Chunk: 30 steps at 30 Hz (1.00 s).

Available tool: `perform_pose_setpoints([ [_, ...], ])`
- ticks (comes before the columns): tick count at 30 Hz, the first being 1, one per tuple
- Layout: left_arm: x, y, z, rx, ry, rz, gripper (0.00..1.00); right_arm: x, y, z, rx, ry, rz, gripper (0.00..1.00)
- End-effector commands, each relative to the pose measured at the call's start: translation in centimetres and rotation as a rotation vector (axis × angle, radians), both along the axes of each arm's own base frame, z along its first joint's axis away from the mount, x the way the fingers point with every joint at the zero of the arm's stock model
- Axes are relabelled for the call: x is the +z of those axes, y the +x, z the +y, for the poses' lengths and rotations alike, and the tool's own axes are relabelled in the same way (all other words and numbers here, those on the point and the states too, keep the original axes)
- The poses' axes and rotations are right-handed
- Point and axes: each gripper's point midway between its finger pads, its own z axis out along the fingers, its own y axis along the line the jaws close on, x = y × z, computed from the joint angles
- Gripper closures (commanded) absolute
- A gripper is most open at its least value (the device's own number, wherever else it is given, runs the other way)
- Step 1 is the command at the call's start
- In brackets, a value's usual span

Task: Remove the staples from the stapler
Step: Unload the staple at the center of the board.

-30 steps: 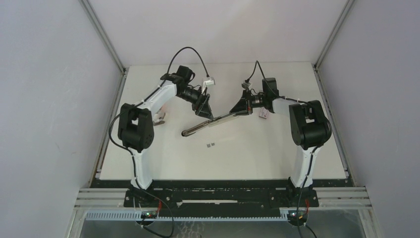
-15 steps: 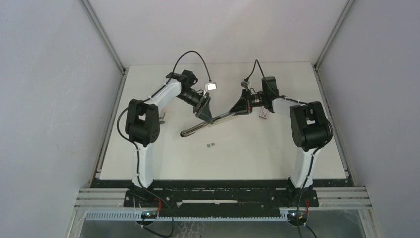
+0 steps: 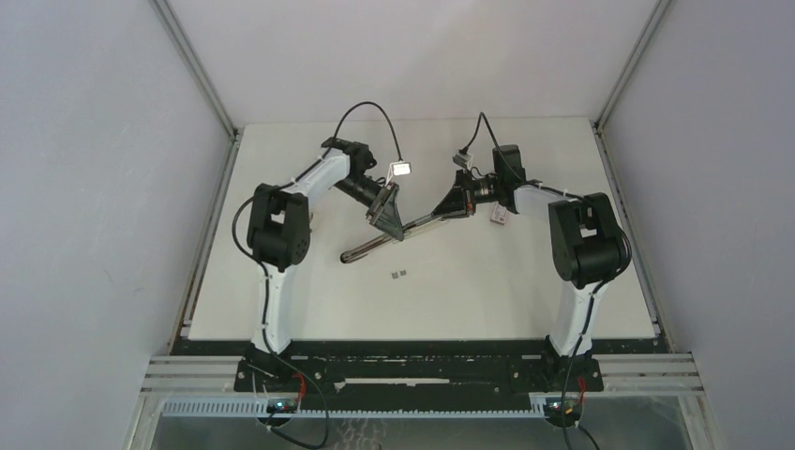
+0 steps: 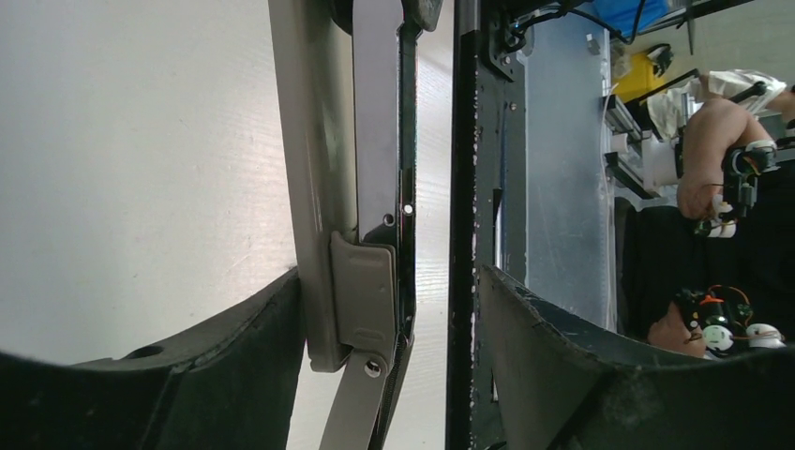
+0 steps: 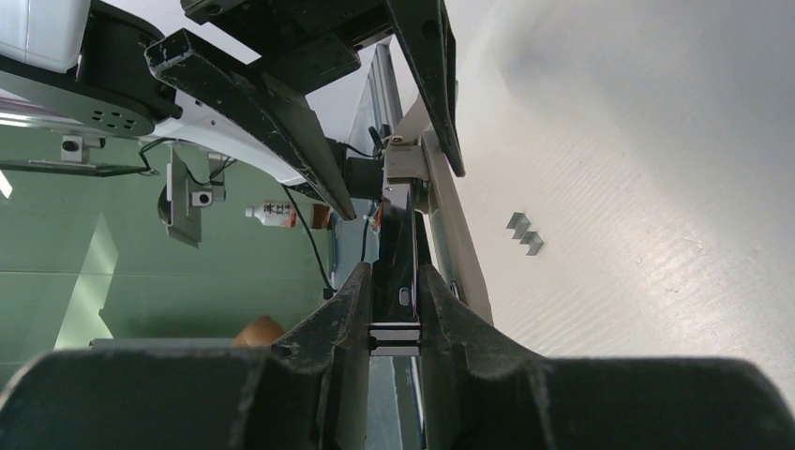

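Note:
The stapler (image 3: 371, 247) is unfolded into a long thin bar held slanting over the table between my two grippers. My right gripper (image 3: 448, 206) is shut on its upper right end; in the right wrist view the fingers (image 5: 349, 300) clamp the dark arm of the stapler (image 5: 397, 246). My left gripper (image 3: 389, 223) is open around the middle of the bar. In the left wrist view the stapler (image 4: 361, 187) rests against the left finger (image 4: 262, 328), and a gap separates it from the right finger. A few small staples (image 3: 398, 275) lie on the table below and also show in the right wrist view (image 5: 525, 234).
A small red-and-white box (image 3: 500, 216) lies on the white table (image 3: 469, 291) beside the right forearm. The table's side rails run along the left and right edges. Beyond the table's near edge, the left wrist view shows a person and equipment.
The left arm's elbow has swung right and its wrist has turned, shifting the left gripper slightly down along the stapler. The stapler's lower end has dipped a little. The right arm has stayed still.

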Motion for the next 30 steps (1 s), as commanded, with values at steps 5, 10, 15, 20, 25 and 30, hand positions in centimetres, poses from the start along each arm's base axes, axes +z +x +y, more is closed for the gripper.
perform_pose_setpoints([
  [5, 1.4, -0.4, -1.0, -0.007, -0.083, 0.029, 0.35, 4.8, -1.3, 0.4, 0.081, 0.071, -0.15, 0.98],
  [10, 0.9, -0.4, -1.1, 0.0, -0.083, 0.067, 0.49, 4.9, -1.1, 0.5, 0.084, 0.063, -0.162, 0.98],
  [15, 1.2, -0.6, -1.3, 0.01, -0.1, 0.098, 0.55, 4.6, -0.9, 0.5, 0.08, 0.06, -0.159, 0.98],
  [20, 1.6, -0.8, -1.5, 0.02, -0.12, 0.128, 0.65, 4.3, -0.8, 0.4, 0.078, 0.049, -0.16, 0.97],
  [25, 1.6, -0.7, -1.6, 0.03, -0.128, 0.154, 0.85, 3.9, -0.6, 0.4, 0.073, 0.037, -0.16, 0.93],
  [30, 1.3, -0.2, -1.5, 0.053, -0.125, 0.192, 1.0, 3.2, -0.4, 0.3, 0.071, 0.011, -0.161, 0.83],
])
